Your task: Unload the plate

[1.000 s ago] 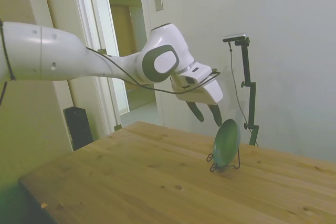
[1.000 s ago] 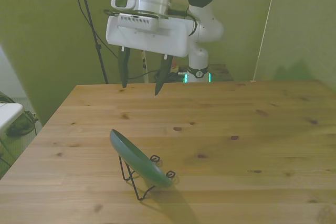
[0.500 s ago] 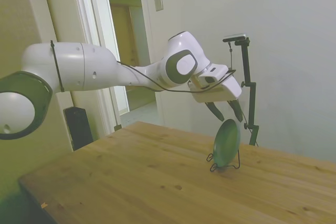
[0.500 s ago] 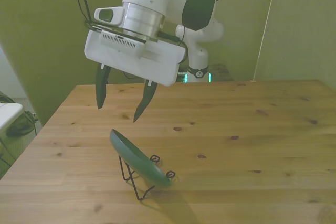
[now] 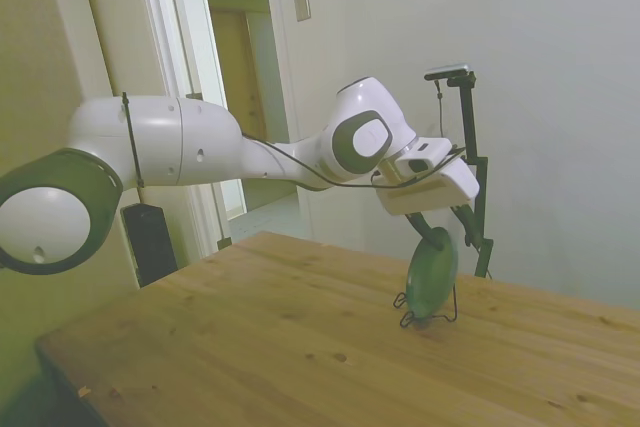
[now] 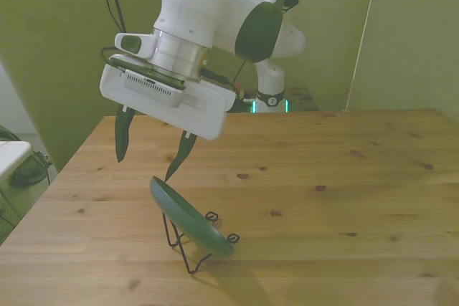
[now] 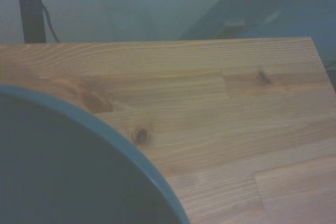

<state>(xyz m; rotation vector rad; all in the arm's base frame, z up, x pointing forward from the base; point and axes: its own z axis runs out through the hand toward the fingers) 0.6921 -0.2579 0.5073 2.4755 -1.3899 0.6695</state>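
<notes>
Partly hidden is the lower edge of the plate (image 6: 188, 216), where it sits in the thin black wire stand (image 6: 188, 245) on the wooden table (image 6: 344, 198); in the side view the plate's upper rim is covered by the gripper (image 5: 446, 228), so contact there cannot be judged. The white arm (image 5: 200, 142) is cut off at the left border of the side view. The plate leans tilted in the stand, directly below the gripper.

From the front, the two dark fingers are clearly spread apart, and the gripper (image 6: 147, 154) hangs just above the plate's top rim; one fingertip (image 6: 171, 171) is very near the rim, the other finger is further toward the front view's left and nothing is between them. Whether the near fingertip touches the rim cannot be told. The side view shows instead the round face of the plate (image 5: 431, 275) and the stand's wire feet on the table. The wrist view gives only a close, soft patch: the curved rim of the plate (image 7: 79, 177) before the table (image 7: 231, 108) boards.

Compared with half a second ago, the gripper has come lower and nearer to the plate, and its spread looks unchanged. The plate and stand have not moved.
</notes>
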